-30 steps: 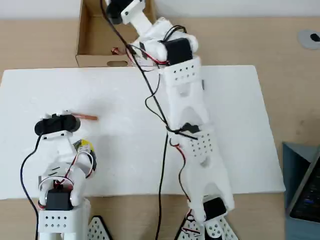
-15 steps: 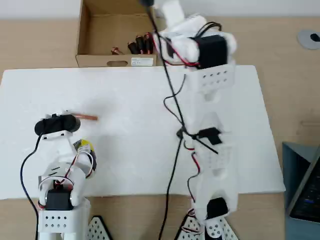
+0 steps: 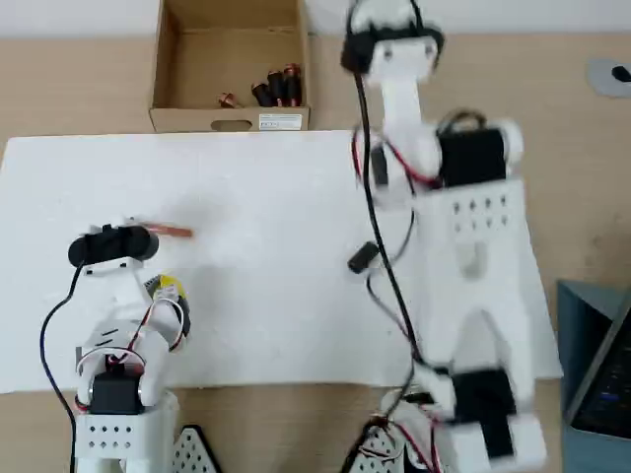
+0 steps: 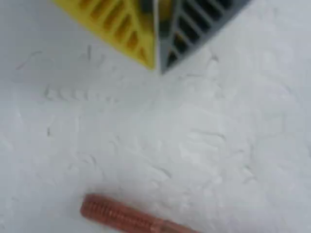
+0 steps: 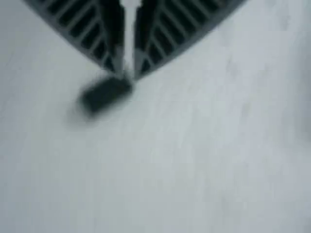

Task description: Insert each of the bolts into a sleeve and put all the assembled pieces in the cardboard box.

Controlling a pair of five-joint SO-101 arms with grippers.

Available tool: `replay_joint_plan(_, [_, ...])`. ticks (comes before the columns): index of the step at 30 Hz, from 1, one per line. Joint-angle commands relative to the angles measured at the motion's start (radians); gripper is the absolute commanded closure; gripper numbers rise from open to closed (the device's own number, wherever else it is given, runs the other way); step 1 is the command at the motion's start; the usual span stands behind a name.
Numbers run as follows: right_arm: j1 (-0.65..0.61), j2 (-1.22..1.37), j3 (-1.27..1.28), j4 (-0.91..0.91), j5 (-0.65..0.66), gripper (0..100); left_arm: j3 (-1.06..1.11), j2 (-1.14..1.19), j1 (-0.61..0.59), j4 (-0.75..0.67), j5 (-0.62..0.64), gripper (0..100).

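Far left on the mat (image 3: 256, 296), left gripper (image 4: 156, 62) is closed and empty, with a loose bolt (image 3: 175, 232) just beside it. I'd open wide, straddle mid-shank, clamp square. Cardboard box (image 3: 166, 89) holds assembled pieces (image 3: 276, 89). Right gripper (image 5: 127, 73) beyond: closed, empty.

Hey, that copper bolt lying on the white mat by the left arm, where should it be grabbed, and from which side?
Probably best to grip the copper bolt mid-shank, coming straight down from above with the jaws set across its length. It is a thin round rod lying flat on the white mat, so only its two long sides are free to pinch.
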Motion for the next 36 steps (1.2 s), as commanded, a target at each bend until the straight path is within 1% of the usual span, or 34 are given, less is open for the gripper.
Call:
replay_joint_plan(1, [0.012,-0.196,0.282,0.012,-0.092,98.9,-0.009,-0.005,-0.011,-0.008,0.002,100])
replay_joint_plan(6, [0.012,-0.32,0.542,-0.069,-0.204,98.9,-0.009,-0.005,-0.011,-0.008,0.002,100])
replay_joint_plan(8, [0.01,-0.338,0.615,-0.123,-0.244,98.9,-0.009,-0.005,-0.011,-0.006,0.002,100])
replay_joint_plan(14, [0.008,-0.34,0.776,-0.288,-0.308,98.6,-0.009,-0.005,-0.011,-0.006,0.002,100])
replay_joint_plan(17, [-0.019,-0.34,0.826,-0.354,-0.308,97.0,-0.009,-0.005,-0.011,-0.006,0.002,100])
replay_joint_plan(22, [-0.09,-0.34,0.865,-0.428,-0.367,83.4,-0.009,-0.005,-0.011,-0.006,0.002,100])
replay_joint_plan(24, [-0.113,-0.34,0.874,-0.463,-0.37,79.7,-0.009,-0.005,-0.011,-0.006,0.002,100])
replay_joint_plan(30, [-0.127,-0.326,0.94,-0.574,-0.368,78.9,-0.009,-0.005,-0.011,-0.006,0.002,100])
replay_joint_plan(36, [-0.122,-0.209,0.934,-0.629,-0.37,78.9,-0.009,-0.005,-0.011,-0.006,0.002,100])
